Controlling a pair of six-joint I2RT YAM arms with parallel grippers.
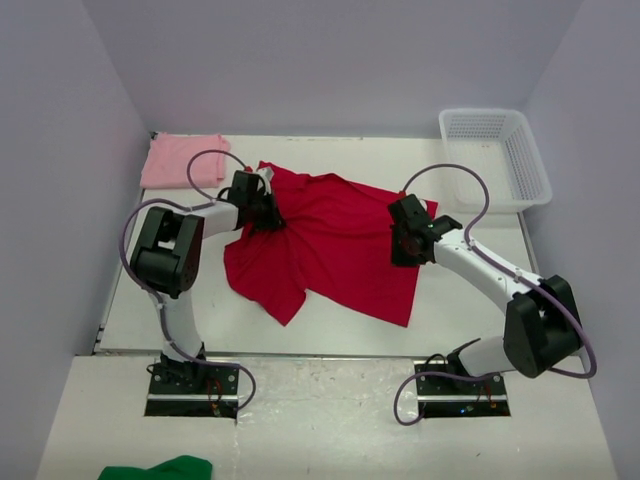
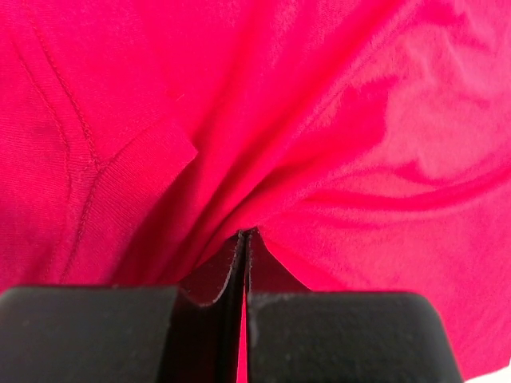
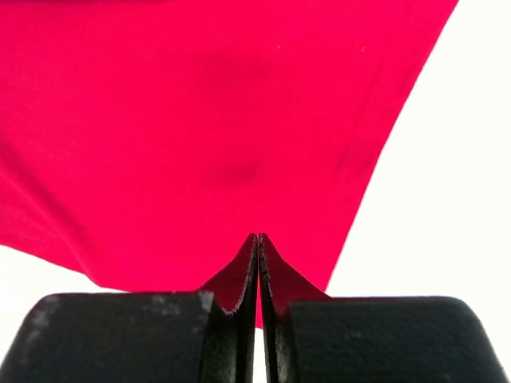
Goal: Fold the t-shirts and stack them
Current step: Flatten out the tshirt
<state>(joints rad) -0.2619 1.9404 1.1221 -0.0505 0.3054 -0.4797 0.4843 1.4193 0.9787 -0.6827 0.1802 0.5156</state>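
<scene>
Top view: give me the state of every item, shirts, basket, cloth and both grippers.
red t-shirt, spread out, rumpled, unfolded, pinched at one side.
pink t-shirt, folded, lying at the far left corner.
white basket, upright, empty.
green cloth, bunched at the near edge.
left gripper, shut on red t-shirt.
right gripper, shut and empty, above red t-shirt.

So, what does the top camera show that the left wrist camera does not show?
Only the top view: the folded pink shirt at the far left, the white basket at the far right, a green cloth at the near edge, the right arm. Only the left wrist view: a stitched seam, and the left jaws shut on a pinched fold. Both: the red shirt.
</scene>
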